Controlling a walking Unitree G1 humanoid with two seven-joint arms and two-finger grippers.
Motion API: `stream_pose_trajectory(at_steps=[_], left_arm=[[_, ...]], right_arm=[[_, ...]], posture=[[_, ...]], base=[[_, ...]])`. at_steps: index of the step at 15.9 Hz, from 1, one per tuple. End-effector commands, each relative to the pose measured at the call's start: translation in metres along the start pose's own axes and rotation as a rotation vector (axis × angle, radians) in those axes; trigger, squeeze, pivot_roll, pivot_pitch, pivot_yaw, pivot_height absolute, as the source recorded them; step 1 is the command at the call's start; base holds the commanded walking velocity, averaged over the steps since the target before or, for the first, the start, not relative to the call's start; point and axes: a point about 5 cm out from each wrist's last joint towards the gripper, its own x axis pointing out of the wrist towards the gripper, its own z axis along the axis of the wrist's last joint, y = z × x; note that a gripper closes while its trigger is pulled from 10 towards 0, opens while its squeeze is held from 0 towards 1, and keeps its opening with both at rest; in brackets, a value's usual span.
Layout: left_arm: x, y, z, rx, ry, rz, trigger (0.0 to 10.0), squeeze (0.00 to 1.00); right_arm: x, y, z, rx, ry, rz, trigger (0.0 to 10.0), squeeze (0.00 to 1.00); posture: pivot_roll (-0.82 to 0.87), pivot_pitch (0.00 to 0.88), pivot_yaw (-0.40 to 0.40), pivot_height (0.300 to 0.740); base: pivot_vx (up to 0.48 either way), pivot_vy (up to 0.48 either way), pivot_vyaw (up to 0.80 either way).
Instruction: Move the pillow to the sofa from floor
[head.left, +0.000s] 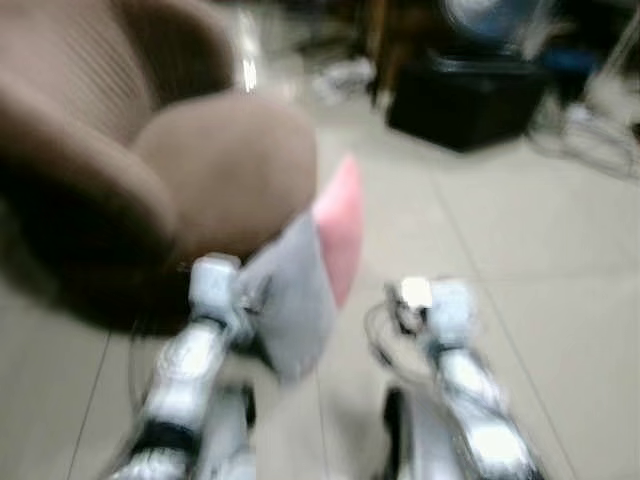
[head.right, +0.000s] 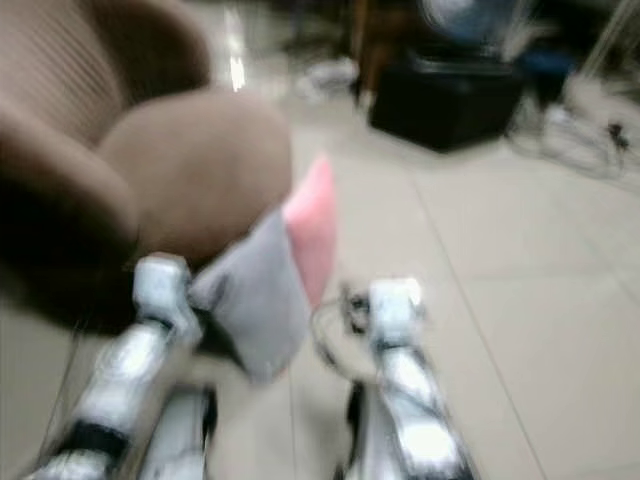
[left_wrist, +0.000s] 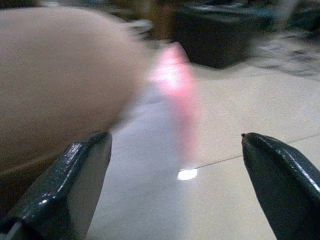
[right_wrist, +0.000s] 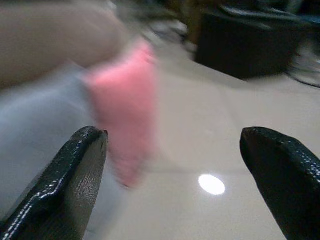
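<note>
At ten o'clock the brown sofa (head.left: 150, 170). Leaning against its rounded seat, standing on the tiled floor (head.left: 520, 260), the blurred grey-and-pink pillow (head.left: 310, 270). Left gripper (left_wrist: 180, 185) and right gripper (right_wrist: 172, 182) both gape wide, empty.

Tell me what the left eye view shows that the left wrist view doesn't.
The left eye view has both silver arms, the right gripper included, and the brown sofa's ribbed back. The left wrist view has the left gripper's two black fingers close up, spread wide with floor between them. Both share the pink and grey pillow against the sofa, the tiled floor and a black box, all blurred.
</note>
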Motion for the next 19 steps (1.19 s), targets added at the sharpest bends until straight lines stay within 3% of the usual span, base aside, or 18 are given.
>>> stream_pose_trajectory(at_steps=[1, 6, 12, 14, 15, 19], left_arm=[[-0.006, 0.015, 0.000, 0.046, 0.014, 0.039, 10.0, 0.00], [-0.010, 0.016, -0.004, 0.011, 0.031, 0.039, 10.0, 0.00], [-0.014, 0.016, -0.007, 0.004, 0.040, 0.053, 10.0, 0.00], [-0.016, 0.016, -0.006, 0.019, 0.033, 0.058, 10.0, 0.00], [-0.016, 0.016, -0.007, 0.075, 0.037, 0.075, 10.0, 0.00], [-0.017, 0.018, -0.008, 0.079, 0.056, 0.075, 10.0, 0.00]], right_arm=[[0.004, 0.011, 0.006, 0.020, -0.020, 0.025, 10.0, 0.00], [0.006, 0.015, 0.005, 0.015, -0.014, 0.050, 10.0, 0.00], [0.009, 0.022, 0.004, 0.005, 0.002, 0.094, 10.0, 0.00], [0.008, 0.024, 0.004, 0.007, 0.000, 0.105, 10.0, 0.00], [0.008, 0.025, 0.004, 0.013, 0.003, 0.105, 10.0, 0.00], [0.006, 0.025, 0.001, 0.033, 0.010, 0.091, 10.0, 0.00]], posture=[[0.00, 0.047, -0.017, 0.442], [0.02, 0.038, -0.027, 0.442], [0.04, 0.035, -0.033, 0.442], [0.05, 0.040, -0.034, 0.442], [0.05, 0.042, -0.034, 0.442], [0.05, 0.053, -0.026, 0.442]], base=[[0.480, 0.000, 0.00], [0.151, 0.000, 0.00], [0.369, 0.306, 0.00], [0.336, 0.343, 0.79], [0.000, 0.000, 0.75], [0.000, 0.000, 0.36]])
